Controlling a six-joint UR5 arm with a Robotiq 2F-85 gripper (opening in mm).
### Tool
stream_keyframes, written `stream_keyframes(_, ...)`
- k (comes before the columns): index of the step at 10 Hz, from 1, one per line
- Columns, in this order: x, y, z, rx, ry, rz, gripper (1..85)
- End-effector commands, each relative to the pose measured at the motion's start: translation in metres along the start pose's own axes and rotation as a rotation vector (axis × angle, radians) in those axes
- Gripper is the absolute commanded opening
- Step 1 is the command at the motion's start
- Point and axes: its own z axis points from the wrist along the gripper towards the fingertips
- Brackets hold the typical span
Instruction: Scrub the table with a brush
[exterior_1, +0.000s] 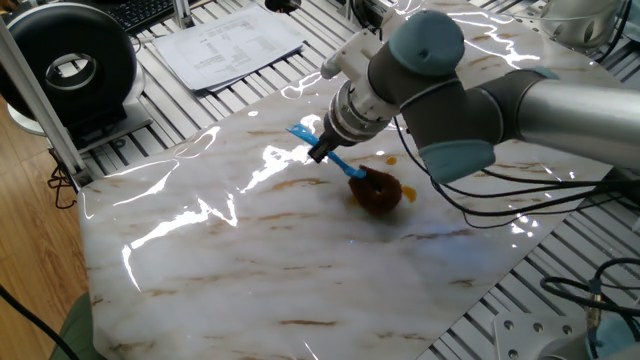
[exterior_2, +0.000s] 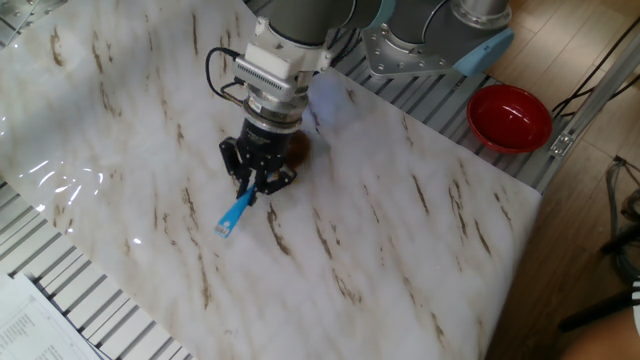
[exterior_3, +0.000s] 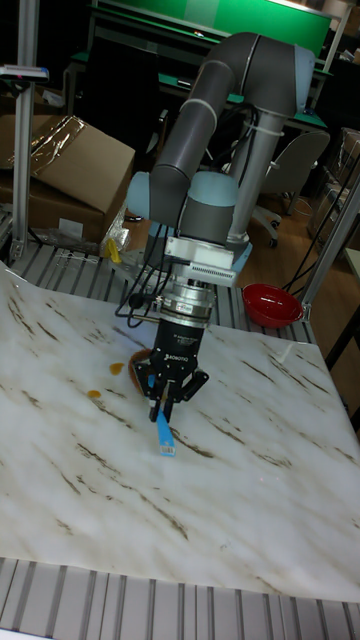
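The brush has a thin blue handle (exterior_1: 318, 152) and a fuzzy brown head (exterior_1: 376, 192) resting on the white marble table (exterior_1: 250, 260). My gripper (exterior_1: 320, 150) is shut on the handle, which slants up away from the head. In the other fixed view the gripper (exterior_2: 256, 184) hides most of the head, and the blue handle tip (exterior_2: 232, 217) sticks out below the fingers. The tall fixed view shows the gripper (exterior_3: 165, 394) pointing down with the handle (exterior_3: 164, 436) hanging past it. Small orange-brown stains (exterior_3: 96, 393) lie to the left of it there.
A red bowl (exterior_2: 510, 116) sits off the table's right corner. Papers (exterior_1: 228, 42) and a black round device (exterior_1: 70, 70) lie on the ribbed frame beyond the table's far-left edge. Cables (exterior_1: 480, 200) trail under the arm. A cardboard box (exterior_3: 65, 165) stands behind.
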Motion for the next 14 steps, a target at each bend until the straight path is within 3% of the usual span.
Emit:
stream_keyframes(1, 0.005, 0.018, -0.006, -0.087, -0.003, 0.1, 1.0)
stream_keyframes(3, 0.002, 0.02, -0.005, -0.116, -0.044, 0.128, 1.0)
stream_keyframes(7, -0.013, 0.005, -0.002, -0.081, -0.109, 0.07, 1.0)
stream_keyframes(10, -0.018, -0.025, -0.002, -0.041, -0.142, -0.042, 1.0)
stream_keyframes(12, -0.02, -0.035, -0.002, -0.004, -0.146, -0.104, 1.0)
stream_keyframes(14, -0.015, -0.035, -0.002, -0.007, -0.128, -0.097, 1.0)
